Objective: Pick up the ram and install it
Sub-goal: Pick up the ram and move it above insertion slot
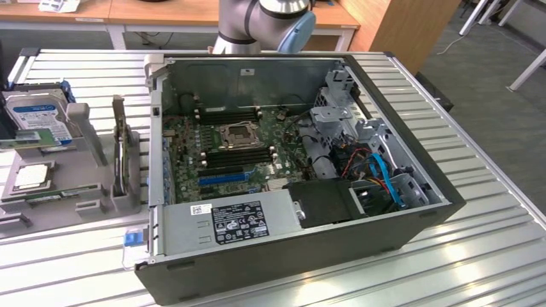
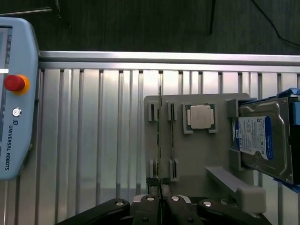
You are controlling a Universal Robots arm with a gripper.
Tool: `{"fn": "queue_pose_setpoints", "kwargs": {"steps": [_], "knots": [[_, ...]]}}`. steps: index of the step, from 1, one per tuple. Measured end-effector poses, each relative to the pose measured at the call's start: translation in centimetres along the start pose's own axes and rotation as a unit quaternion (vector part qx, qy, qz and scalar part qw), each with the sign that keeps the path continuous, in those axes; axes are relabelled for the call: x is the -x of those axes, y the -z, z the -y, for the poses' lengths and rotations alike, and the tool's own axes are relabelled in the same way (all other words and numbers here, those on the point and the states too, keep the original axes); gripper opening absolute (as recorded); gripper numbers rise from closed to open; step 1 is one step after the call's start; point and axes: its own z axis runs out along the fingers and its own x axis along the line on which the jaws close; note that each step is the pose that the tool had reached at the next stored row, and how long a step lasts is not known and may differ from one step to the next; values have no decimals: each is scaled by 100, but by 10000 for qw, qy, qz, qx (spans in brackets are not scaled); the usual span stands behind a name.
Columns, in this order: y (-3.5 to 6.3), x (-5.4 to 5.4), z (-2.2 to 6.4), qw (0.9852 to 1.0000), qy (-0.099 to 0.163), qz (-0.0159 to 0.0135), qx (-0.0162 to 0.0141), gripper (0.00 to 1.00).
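Note:
The ram [image 2: 160, 136] is a thin green stick seen edge-on. It runs out from between my gripper [image 2: 159, 200] fingertips and hangs over the grey parts holder [image 2: 197, 159]. The black fingers [image 2: 149, 202] are shut on it. At the exterior view's left edge the same green stick [image 1: 25, 137] hovers above the holder [image 1: 85, 208]. A second green stick [image 2: 172, 140] stands in its holder slot, and the slot beside it is bare. The motherboard's black memory slots [image 1: 239, 157] lie inside the open PC case [image 1: 410, 211], far from the gripper.
The holder also carries a CPU [image 2: 201, 116] and a leaning hard drive [image 2: 258, 140]. An upright card with a metal bracket [image 1: 122, 153] stands in the holder, at the end nearest the case. A teach pendant [image 2: 14, 93] lies on the slatted table. The arm's base [image 1: 256, 22] stands behind the case.

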Motion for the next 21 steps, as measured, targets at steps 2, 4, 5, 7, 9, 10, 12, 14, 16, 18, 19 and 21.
{"fn": "queue_pose_setpoints", "kwargs": {"steps": [2,4,5,7,9,10,12,14,16,18,19,21], "knots": [[38,-1,-2,10000,-1,0,0,12],[72,-1,-4,10000,-2,0,0,12],[87,-1,-5,10000,-2,0,0,12],[116,-2,-6,10000,-2,0,0,12],[141,-2,-7,10000,-2,0,0,12],[153,-2,-8,10000,-2,0,0,12],[174,-2,-9,10000,-3,0,0,12],[176,-2,-10,10000,-3,1,-1,12],[177,-2,-9,10000,-3,0,0,12],[178,-2,-9,10000,-3,0,0,12],[178,-2,-9,10000,-3,0,0,12],[181,-3,1,10000,-2,-2,2,12]]}}
